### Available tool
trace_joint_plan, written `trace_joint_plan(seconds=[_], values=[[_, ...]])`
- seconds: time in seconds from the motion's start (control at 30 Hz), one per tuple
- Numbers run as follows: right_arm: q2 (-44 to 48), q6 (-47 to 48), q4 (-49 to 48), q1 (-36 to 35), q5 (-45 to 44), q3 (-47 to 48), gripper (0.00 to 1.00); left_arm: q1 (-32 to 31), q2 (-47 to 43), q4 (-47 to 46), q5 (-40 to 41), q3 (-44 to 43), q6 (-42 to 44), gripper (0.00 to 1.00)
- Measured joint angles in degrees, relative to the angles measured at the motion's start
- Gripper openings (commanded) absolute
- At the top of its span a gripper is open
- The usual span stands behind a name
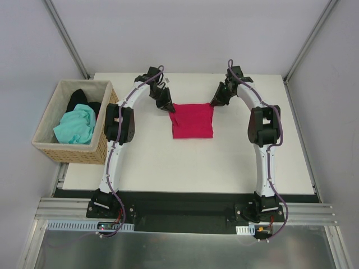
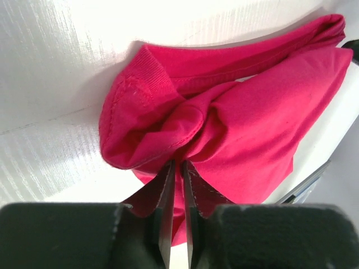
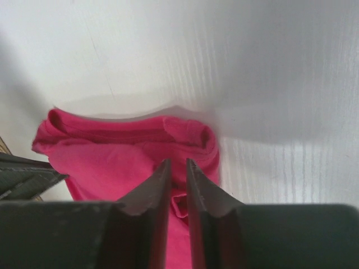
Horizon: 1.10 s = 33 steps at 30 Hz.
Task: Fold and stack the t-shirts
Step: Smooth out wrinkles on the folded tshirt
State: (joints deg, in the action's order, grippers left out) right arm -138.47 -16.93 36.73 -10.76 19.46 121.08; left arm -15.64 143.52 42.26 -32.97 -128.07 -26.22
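The crimson t-shirt (image 1: pixel 192 121) lies folded into a rectangle at the middle of the white table. My left gripper (image 1: pixel 170 109) is at its far left corner and is shut on a bunched fold of the crimson t-shirt (image 2: pixel 224 112), with my fingertips (image 2: pixel 178 163) pinching the cloth. My right gripper (image 1: pixel 215 104) is at the far right corner. Its jaws (image 3: pixel 178 162) stand nearly together with a fold of the crimson t-shirt (image 3: pixel 112 162) between them. The mint-green t-shirt (image 1: pixel 76 126) and the black t-shirt (image 1: pixel 79 97) lie crumpled in the basket.
A tan wicker basket (image 1: pixel 51 147) stands on the table's left edge, beside the left arm. The white table (image 1: pixel 185 168) ends at grey walls at the back and sides. A metal rail runs along the near edge.
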Motion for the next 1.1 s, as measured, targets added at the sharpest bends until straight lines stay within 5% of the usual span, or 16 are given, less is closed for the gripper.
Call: trace_joint_plan(seconds=[0.33,0.83,1.1], values=[[-0.59,0.72,0.17,0.83,-0.15,1.03,0.34,0.74,-0.04,0.02,-0.04,0.85,-0.42,0.33],[9.64,2.56,-0.9,-0.22,-2.62,-7.76,0.33,0.72,-5.6,-0.11,0.0,3.58,-0.33,0.32],[13.27,2.36,-3.74,-3.17,-2.73,-15.85,0.31,-0.11,-9.77,-0.94,0.17,11.72,0.09,0.23]])
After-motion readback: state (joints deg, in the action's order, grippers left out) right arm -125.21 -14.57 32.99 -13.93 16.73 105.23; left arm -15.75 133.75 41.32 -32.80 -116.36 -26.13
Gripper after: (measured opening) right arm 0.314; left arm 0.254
